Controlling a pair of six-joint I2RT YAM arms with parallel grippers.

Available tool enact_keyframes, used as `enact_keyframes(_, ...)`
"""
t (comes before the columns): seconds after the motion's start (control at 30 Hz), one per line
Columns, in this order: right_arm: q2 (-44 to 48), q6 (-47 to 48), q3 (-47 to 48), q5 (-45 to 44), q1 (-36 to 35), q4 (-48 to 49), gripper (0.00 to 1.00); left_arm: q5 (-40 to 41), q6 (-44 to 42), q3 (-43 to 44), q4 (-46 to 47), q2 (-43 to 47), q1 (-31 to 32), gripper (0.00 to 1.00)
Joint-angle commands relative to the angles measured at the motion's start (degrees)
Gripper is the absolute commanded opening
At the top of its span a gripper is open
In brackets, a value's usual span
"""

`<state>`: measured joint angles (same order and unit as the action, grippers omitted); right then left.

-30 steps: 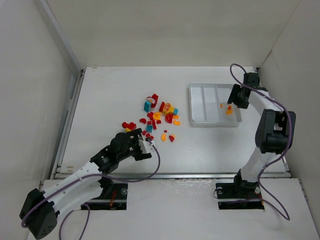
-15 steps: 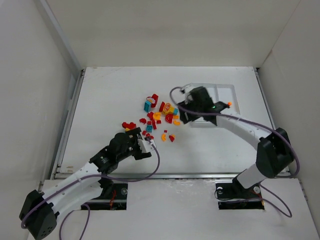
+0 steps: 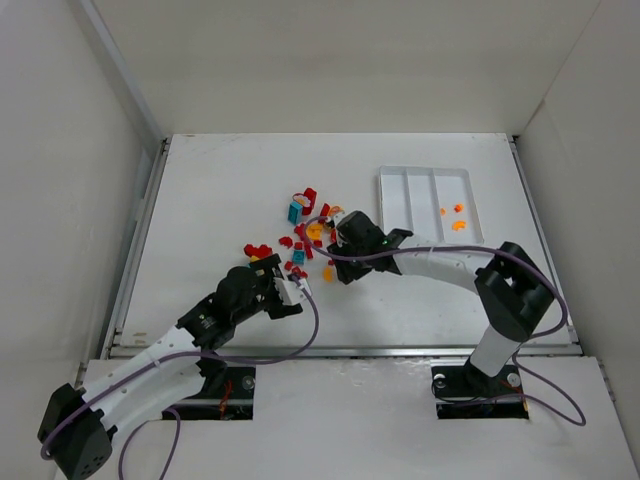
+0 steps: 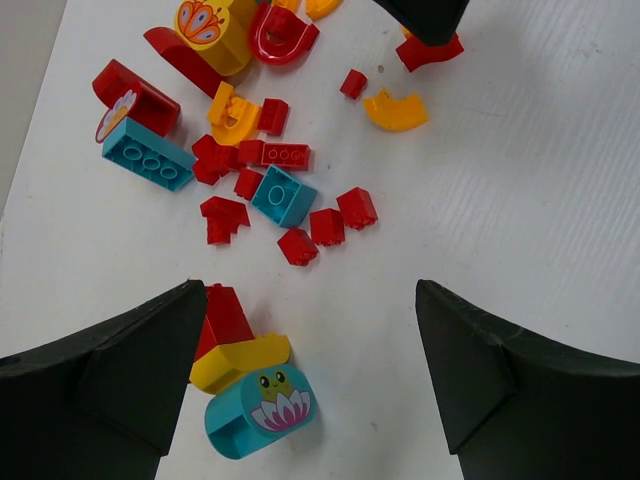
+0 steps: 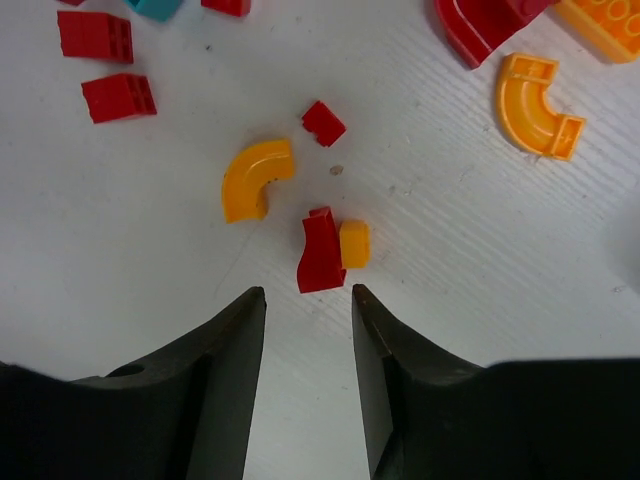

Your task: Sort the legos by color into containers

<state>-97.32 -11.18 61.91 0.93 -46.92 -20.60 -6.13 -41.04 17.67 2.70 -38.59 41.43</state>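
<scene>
Bricks (image 3: 315, 235) in red, orange-yellow and teal lie loose on the white desk (image 3: 220, 190), all to the left of the tray (image 3: 425, 185). Nearest the arm bases and farthest left of the tray, the left tool (image 3: 288, 292) hangs over the near edge of the scatter with its jaws spread wide and nothing between them. In its wrist view a red block (image 4: 225, 315), a yellow wedge (image 4: 240, 362) and a teal piece with a flower print (image 4: 262, 418) sit just beside the finger at the left of that view, with the rest of the scatter beyond. Closer to the tray, off its near left corner, the right tool (image 5: 307, 295) points down at the desk, its jaws parted only narrowly and gripping nothing. Just past its fingertips lies a red piece (image 5: 321, 252) with a small yellow cube (image 5: 354, 243) touching its side, and an orange curve (image 5: 255, 178) lies near them. Farther back, the tray has three narrow compartments side by side. A few orange bits (image 3: 456, 225) rest in the one farthest from the scatter.
</scene>
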Motion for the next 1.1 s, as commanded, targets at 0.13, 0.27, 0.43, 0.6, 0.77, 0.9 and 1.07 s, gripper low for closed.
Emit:
enact_keyframes(0.13,-1.11,-0.78,7.15,-3.74,-0.11,0.83,0.45,0.07,1.05,-0.80,1.08,1.50,0.41,0.83)
enact_keyframes(0.27,-3.83,0.90,10.06,-3.49,-3.53,0.30,0.45,0.68,3.06,-0.80,1.08,2.55,0.41,0.83)
enact_keyframes(0.43,-7.00,-2.00,11.47,-4.00,-3.53,-0.22,0.45,3.14,5.00,-1.49,-0.41,5.27,0.41,0.83)
enact_keyframes(0.6,-11.74,-2.62,14.91,-5.49,-3.53,-3.03,0.45,7.53,5.00,-2.11,2.30,6.42,0.41,0.83)
enact_keyframes(0.77,-13.68,-4.73,16.13,-7.34,-3.53,-3.75,0.45,8.59,5.53,-2.64,2.84,6.42,0.41,0.83)
enact_keyframes(0.9,-14.74,-4.73,16.14,-7.87,-4.58,-4.79,0.45,8.59,5.53,-2.64,2.84,7.56,0.41,0.83)
enact_keyframes(1.07,-17.72,-4.73,17.80,-7.87,-6.69,-5.41,0.45,8.59,5.53,-3.17,3.37,8.18,0.41,0.84)
